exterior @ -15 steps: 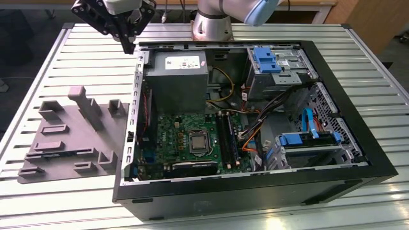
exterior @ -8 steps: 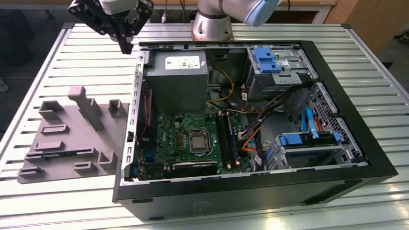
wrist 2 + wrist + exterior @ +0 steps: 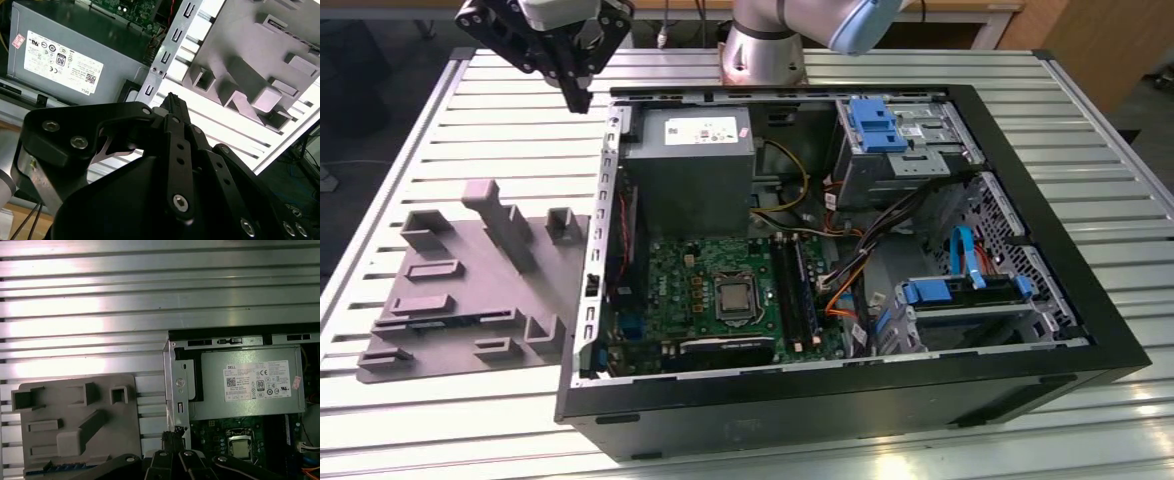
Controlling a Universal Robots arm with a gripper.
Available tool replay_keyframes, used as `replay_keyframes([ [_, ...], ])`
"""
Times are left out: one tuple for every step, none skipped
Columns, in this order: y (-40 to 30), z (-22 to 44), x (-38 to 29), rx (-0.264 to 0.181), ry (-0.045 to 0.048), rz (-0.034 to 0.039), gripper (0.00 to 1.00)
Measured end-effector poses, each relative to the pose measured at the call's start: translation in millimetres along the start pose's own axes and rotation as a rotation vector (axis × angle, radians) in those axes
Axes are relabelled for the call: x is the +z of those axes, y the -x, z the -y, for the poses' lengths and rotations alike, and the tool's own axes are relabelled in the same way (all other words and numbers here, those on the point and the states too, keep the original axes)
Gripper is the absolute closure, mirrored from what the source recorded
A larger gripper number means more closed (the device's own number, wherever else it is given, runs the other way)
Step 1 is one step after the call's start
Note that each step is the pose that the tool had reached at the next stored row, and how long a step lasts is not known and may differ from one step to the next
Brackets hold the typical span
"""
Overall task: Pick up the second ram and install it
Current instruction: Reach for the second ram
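likely light, stiff and fragile, the second ram [image 3: 62, 468] wants an edge grip; the gripper [image 3: 576, 98] hangs pressed together, empty.

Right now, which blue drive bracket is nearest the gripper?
The blue bracket beside the power supply; the other bracket lies toward the exterior view's lower right.

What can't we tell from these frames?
Memory slots: exterior view, too small and dark to tell whether sticks are seated.
Holder tray: first wrist view, one end hidden behind the gripper and cut by the picture's edge.
Arm: exterior view, cut off by the top edge.
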State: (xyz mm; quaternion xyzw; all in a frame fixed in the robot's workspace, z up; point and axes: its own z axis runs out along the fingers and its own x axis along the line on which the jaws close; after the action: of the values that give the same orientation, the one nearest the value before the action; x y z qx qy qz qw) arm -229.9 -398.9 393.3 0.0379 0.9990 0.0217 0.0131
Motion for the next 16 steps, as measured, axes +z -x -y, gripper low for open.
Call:
replay_keyframes([
  [-0.6, 0.0, 0.0, 0.000, 0.0000, 0.0000, 0.89],
  [-1.3, 0.1, 0.0, 0.000, 0.0001, 0.0000, 0.89],
  [-1.9, 0.2, 0.0, 0.000, 0.0000, 0.0000, 0.89],
  [-2.5, 0.2, 0.0, 0.000, 0.0001, 0.0000, 0.89],
  [-3.1, 0.2, -0.1, 0.000, 0.0000, 0.0000, 0.89],
  [-3.7, 0.3, -0.1, 0.000, 0.0000, 0.0000, 0.89],
  [-4.2, 0.3, -0.1, 0.000, 0.0001, 0.0000, 0.89],
  [-4.8, 0.4, -0.1, 0.000, 0.0001, 0.0001, 0.89],
  [-5.3, 0.4, -0.1, 0.000, 0.0001, 0.0001, 0.89],
  [-5.7, 0.4, -0.1, 0.000, 0.0000, 0.0000, 0.89],
  [-6.0, 0.5, -0.1, 0.000, 0.0000, 0.0000, 0.89],
  [-6.4, 0.5, -0.1, 0.000, 0.0001, 0.0000, 0.89],
  [-6.7, 0.5, -0.2, 0.000, 0.0001, 0.0000, 0.89],
  [-7.0, 0.5, -0.2, 0.000, 0.0000, 0.0001, 0.89],
  [-7.5, 0.6, -0.2, 0.000, 0.0001, 0.0000, 0.89],
  [-8.0, 0.6, -0.2, 0.000, 0.0001, 0.0001, 0.89],
])
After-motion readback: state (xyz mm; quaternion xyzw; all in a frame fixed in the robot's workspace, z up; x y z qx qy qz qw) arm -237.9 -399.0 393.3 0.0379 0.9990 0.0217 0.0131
